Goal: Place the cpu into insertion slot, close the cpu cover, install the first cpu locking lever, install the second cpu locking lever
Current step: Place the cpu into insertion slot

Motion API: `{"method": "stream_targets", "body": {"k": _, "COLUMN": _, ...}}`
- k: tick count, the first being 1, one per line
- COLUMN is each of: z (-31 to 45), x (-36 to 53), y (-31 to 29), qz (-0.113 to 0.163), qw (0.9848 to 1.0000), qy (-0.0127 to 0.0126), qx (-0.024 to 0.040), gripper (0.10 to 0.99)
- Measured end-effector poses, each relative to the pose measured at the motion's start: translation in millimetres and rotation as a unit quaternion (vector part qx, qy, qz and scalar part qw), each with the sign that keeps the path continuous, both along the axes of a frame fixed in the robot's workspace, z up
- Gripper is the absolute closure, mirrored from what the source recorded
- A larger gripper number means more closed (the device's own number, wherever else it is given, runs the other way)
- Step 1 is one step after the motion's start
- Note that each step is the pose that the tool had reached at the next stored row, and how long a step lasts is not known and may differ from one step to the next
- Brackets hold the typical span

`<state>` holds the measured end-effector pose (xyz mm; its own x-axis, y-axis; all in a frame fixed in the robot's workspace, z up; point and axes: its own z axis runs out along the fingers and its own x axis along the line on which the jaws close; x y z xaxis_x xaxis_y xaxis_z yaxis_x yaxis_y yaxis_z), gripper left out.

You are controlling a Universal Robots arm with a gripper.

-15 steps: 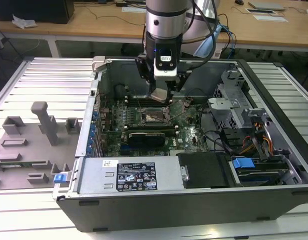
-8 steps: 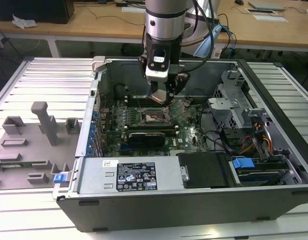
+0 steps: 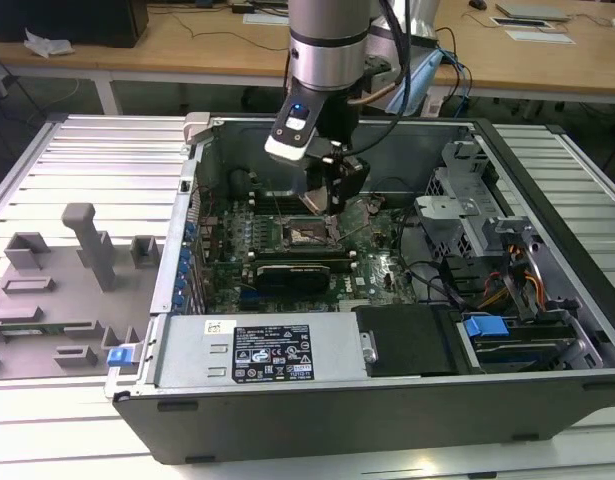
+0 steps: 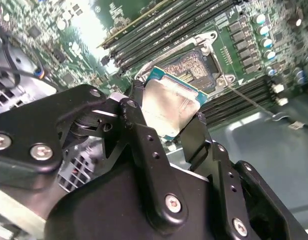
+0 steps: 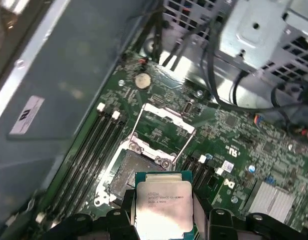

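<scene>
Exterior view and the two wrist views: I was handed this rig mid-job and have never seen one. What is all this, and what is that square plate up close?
The exterior view looks from outside at a robot arm reaching down into an open computer case on a slatted metal table. Both wrist views come from cameras riding on the arm, looking past its gripper. The square plate is the cpu, pinched at its edges between the black jaws. On the green circuit board sits the insertion slot, uncovered, with the cpu cover swung open. The chip hangs above the slot, not seated in it yet.
</scene>
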<state>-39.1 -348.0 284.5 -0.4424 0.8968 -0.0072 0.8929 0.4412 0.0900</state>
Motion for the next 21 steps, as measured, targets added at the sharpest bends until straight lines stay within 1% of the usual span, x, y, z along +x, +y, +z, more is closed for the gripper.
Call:
{"method": "stream_targets", "body": {"k": 3, "z": -2.4, "x": 0.0, "y": 0.0, "qz": -0.027, "qw": 0.9996, "qy": 0.0000, "qx": 0.0000, "gripper": 0.545}}
{"method": "stream_targets", "body": {"k": 4, "z": -3.6, "x": 0.0, "y": 0.0, "qz": -0.041, "qw": 0.9991, "qy": 0.0000, "qx": 0.0000, "gripper": 0.545}}
{"method": "stream_targets", "body": {"k": 6, "z": -5.5, "x": 0.0, "y": 0.0, "qz": -0.063, "qw": 0.9980, "qy": 0.0000, "qx": 0.0000, "gripper": 0.545}}
{"method": "stream_targets", "body": {"k": 7, "z": -6.8, "x": 0.0, "y": 0.0, "qz": -0.077, "qw": 0.9970, "qy": 0.0000, "qx": 0.0000, "gripper": 0.545}}
{"method": "stream_targets", "body": {"k": 9, "z": -8.3, "x": 0.0, "y": 0.0, "qz": -0.095, "qw": 0.9955, "qy": 0.0000, "qx": 0.0000, "gripper": 0.545}}
{"method": "stream_targets", "body": {"k": 11, "z": -11.5, "x": 0.0, "y": 0.0, "qz": -0.134, "qw": 0.9910, "qy": 0.0000, "qx": -0.0001, "gripper": 0.545}}
{"method": "stream_targets", "body": {"k": 13, "z": -13.1, "x": 0.0, "y": 0.0, "qz": -0.153, "qw": 0.9882, "qy": 0.0000, "qx": 0.0000, "gripper": 0.545}}
{"method": "stream_targets", "body": {"k": 15, "z": -15.0, "x": 0.0, "y": 0.0, "qz": -0.175, "qw": 0.9846, "qy": 0.0000, "qx": 0.0000, "gripper": 0.545}}
{"method": "stream_targets", "body": {"k": 16, "z": -16.1, "x": 0.0, "y": 0.0, "qz": -0.188, "qw": 0.9822, "qy": 0.0000, "qx": 0.0000, "gripper": 0.545}}
{"method": "stream_targets", "body": {"k": 17, "z": -17.5, "x": 0.0, "y": 0.0, "qz": -0.203, "qw": 0.9793, "qy": 0.0000, "qx": 0.0000, "gripper": 0.545}}
{"method": "stream_targets", "body": {"k": 18, "z": -18.4, "x": 0.0, "y": 0.0, "qz": -0.212, "qw": 0.9773, "qy": 0.0000, "qx": 0.0000, "gripper": 0.545}}
{"method": "stream_targets", "body": {"k": 19, "z": -19.2, "x": 0.0, "y": 0.1, "qz": -0.217, "qw": 0.9762, "qy": 0.0000, "qx": 0.0001, "gripper": 0.545}}
{"method": "stream_targets", "body": {"k": 20, "z": -20.0, "x": -0.1, "y": 0.5, "qz": -0.220, "qw": 0.9754, "qy": 0.0001, "qx": -0.0001, "gripper": 0.545}}
{"method": "stream_targets", "body": {"k": 21, "z": -20.8, "x": -0.1, "y": 1.1, "qz": -0.222, "qw": 0.9751, "qy": 0.0001, "qx": -0.0001, "gripper": 0.545}}
